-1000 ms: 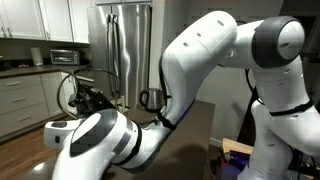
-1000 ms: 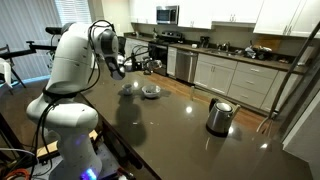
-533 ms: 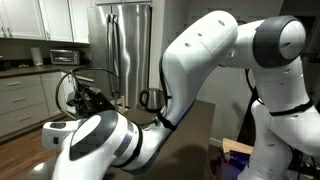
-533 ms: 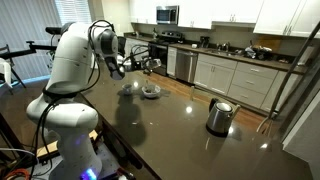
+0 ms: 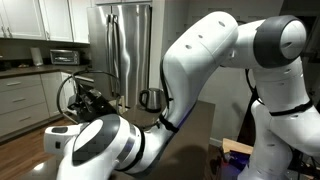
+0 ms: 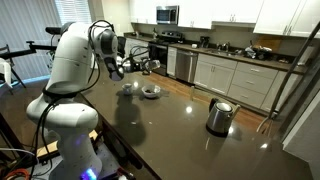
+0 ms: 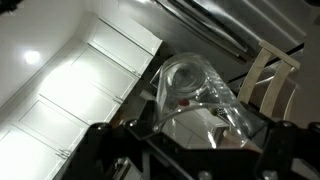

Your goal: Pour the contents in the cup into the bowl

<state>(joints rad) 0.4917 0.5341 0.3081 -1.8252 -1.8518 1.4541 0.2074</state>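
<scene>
My gripper is shut on the cup, a small clear glass tumbler that lies tipped over in the wrist view, with white kitchen cabinets behind it. A small dark reddish bit shows inside the glass; I cannot tell whether more contents are in it. In an exterior view the gripper hangs above and a little left of the white bowl on the dark table. The cup is small but can be made out there. The bowl does not show in the wrist view.
A shiny steel kettle stands on the dark table to the right, apart from the bowl; it also shows behind the arm. Kitchen counters run along the back. The arm's white links fill the foreground.
The white link in the foreground has shifted slightly. The gripper stays over the bowl with the cup in it.
</scene>
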